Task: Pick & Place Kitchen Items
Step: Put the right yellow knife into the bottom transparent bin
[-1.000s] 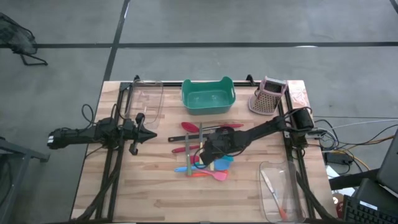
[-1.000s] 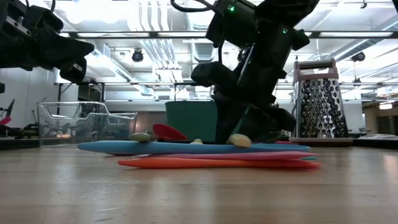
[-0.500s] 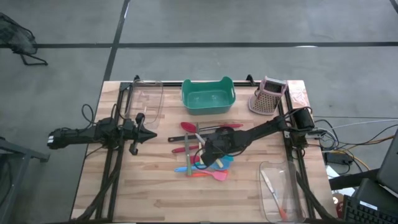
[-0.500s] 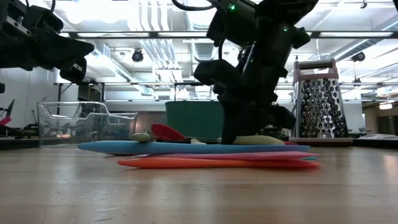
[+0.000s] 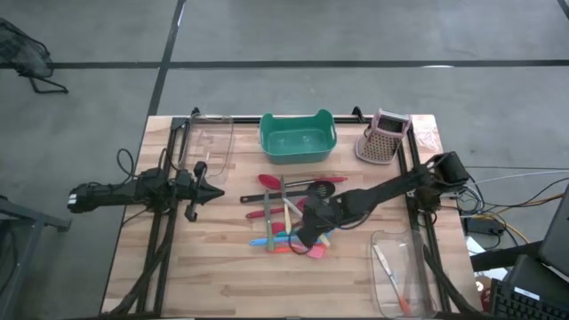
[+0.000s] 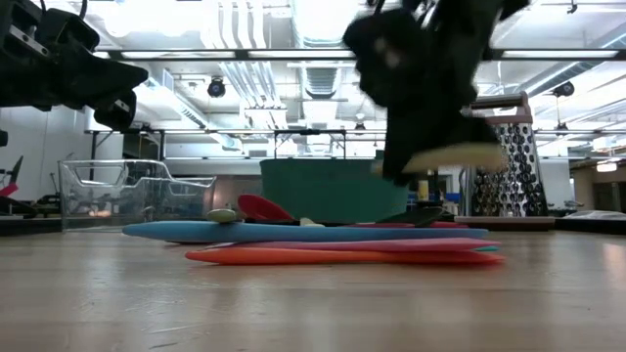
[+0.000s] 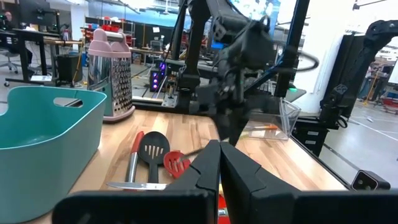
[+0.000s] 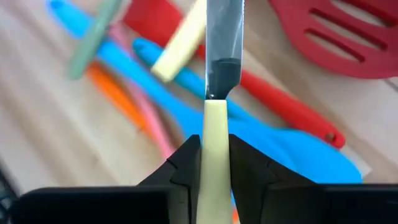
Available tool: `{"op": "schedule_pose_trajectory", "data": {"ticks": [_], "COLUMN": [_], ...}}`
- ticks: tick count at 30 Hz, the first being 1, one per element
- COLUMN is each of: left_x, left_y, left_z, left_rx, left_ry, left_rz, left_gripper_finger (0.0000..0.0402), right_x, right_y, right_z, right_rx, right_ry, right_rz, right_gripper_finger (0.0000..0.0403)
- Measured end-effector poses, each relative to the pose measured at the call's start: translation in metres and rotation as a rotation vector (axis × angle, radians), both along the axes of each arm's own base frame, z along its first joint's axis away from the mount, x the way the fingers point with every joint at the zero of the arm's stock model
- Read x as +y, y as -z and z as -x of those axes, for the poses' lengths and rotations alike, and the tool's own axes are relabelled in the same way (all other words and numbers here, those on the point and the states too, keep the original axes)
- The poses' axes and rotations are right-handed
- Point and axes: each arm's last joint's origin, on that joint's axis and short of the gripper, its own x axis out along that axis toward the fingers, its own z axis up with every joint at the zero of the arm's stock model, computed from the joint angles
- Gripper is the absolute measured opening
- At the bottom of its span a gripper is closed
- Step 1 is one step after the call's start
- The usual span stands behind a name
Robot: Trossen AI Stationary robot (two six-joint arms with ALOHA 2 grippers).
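Note:
The kitchen utensils lie in a loose pile [image 5: 286, 213] at mid-table: a red spoon [image 5: 269, 180], a black slotted turner [image 5: 313, 188], and blue [image 6: 293, 232], pink and orange [image 6: 342, 256] silicone spatulas. My right gripper [image 5: 306, 235] hovers over the pile's near side, shut on a pale-handled metal piece [image 8: 222, 37]. My left gripper [image 5: 206, 188] waits, shut, above the table's left part, pointing at the pile; its closed fingers [image 7: 219, 163] show in the left wrist view. My right gripper [image 8: 216, 142] pinches the cream handle [image 8: 216, 118] of the metal piece between its two fingers, which lie along it. The grey blade [image 8: 222, 31] sticks out past the fingertips. The piece is lifted clear of the pile, with its handle [image 6: 452, 154] roughly level above the spatulas.
A teal tub [image 5: 298, 136] stands at the far edge, with a pinkish grater-like holder [image 5: 382, 138] to its right. One clear bin [image 5: 209, 142] sits far left. Another clear bin [image 5: 400, 271], near right, holds a few utensils. Bare wood lies near left.
My right gripper has risen from the pile with the pale-handled piece in its fingers and has drawn back toward the table's near edge. The piece was lying among the spatulas and now hangs clear above them. The other utensils lie as before.

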Motion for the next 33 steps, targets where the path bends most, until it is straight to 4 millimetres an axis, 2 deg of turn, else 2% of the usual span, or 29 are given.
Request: {"op": "schedule_pose_trajectory", "data": {"ticks": [5,10,17,23,30,33], "left_x": [0.0,0.0,0.0,0.0,0.0,0.0], "left_y": [0.0,0.0,0.0,0.0,0.001,0.001], "left_z": [0.0,0.0,0.0,0.0,0.0,0.0], "left_rx": [0.004,0.004,0.006,0.006,0.006,0.006], "left_ry": [0.0,0.0,0.0,0.0,0.0,0.0], "left_rz": [0.0,0.0,0.0,0.0,0.0,0.0], "left_gripper_finger": [0.0014,0.0014,0.0014,0.0014,0.0014,0.0014], "right_x": [0.016,0.038,0.066,0.095,0.124,0.135], "right_y": [-0.03,-0.061,-0.088,-0.087,-0.073,-0.064], "right_z": [0.026,0.072,0.134,0.169,0.189,0.194], "right_rx": [-0.012,0.032,0.004,0.015,0.037,0.056], "right_ry": [-0.034,-0.057,0.078,0.077,0.164,0.186], "right_rz": [0.027,0.027,0.048,0.033,-0.015,-0.01], "right_gripper_finger": [0.0063,0.0054,0.0071,0.0053,0.007,0.0064]}}
